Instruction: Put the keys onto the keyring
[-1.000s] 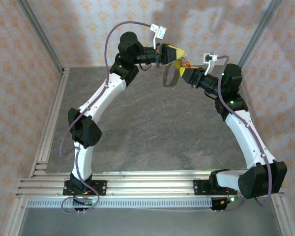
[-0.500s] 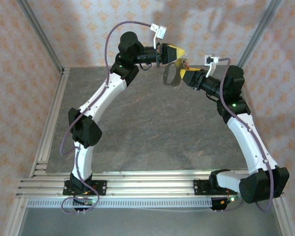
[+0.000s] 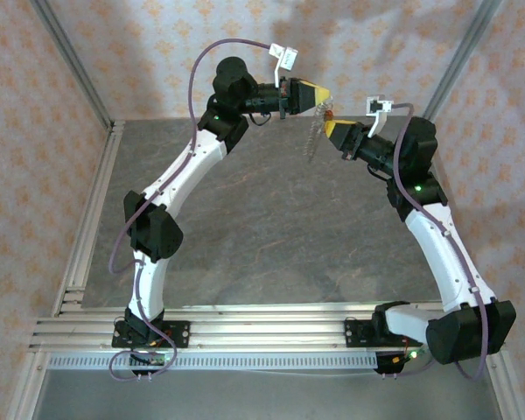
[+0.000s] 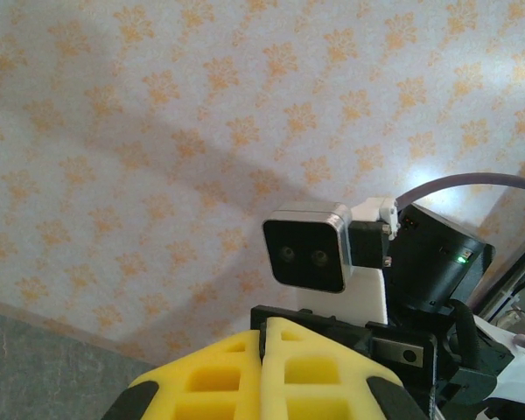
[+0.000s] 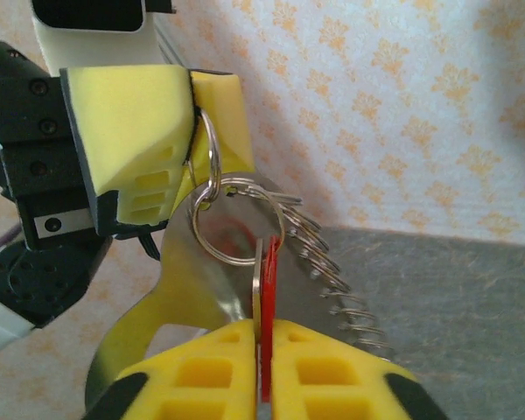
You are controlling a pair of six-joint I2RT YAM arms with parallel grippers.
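High above the table's far end, my left gripper (image 3: 321,93) and right gripper (image 3: 331,126) meet tip to tip. In the right wrist view the right gripper (image 5: 264,325) is shut on the red-headed key (image 5: 267,284), with a thin silver metal strip pressed beside it. The key's head sits at a small split ring (image 5: 236,223). That ring links to another ring (image 5: 210,157) pinched in the shut left gripper (image 5: 191,109). The keyring's broad shiny oval (image 5: 171,293) hangs behind, and its chain of silver loops (image 5: 337,276) trails down to the right. From above, the keyring (image 3: 312,136) hangs edge-on between the grippers. The left wrist view has the left gripper (image 4: 264,325) with its yellow pads pressed together.
The grey table (image 3: 271,236) lies well below both grippers, walled by patterned panels (image 3: 35,105) on three sides. Aluminium rails (image 3: 245,328) run along the near edge by the arm bases. The right wrist camera (image 4: 306,249) faces the left wrist view closely.
The right gripper has closed on the red key and edged up toward the left gripper. The keyring oval, seen face-on before, now hangs edge-on. The left gripper stayed shut.
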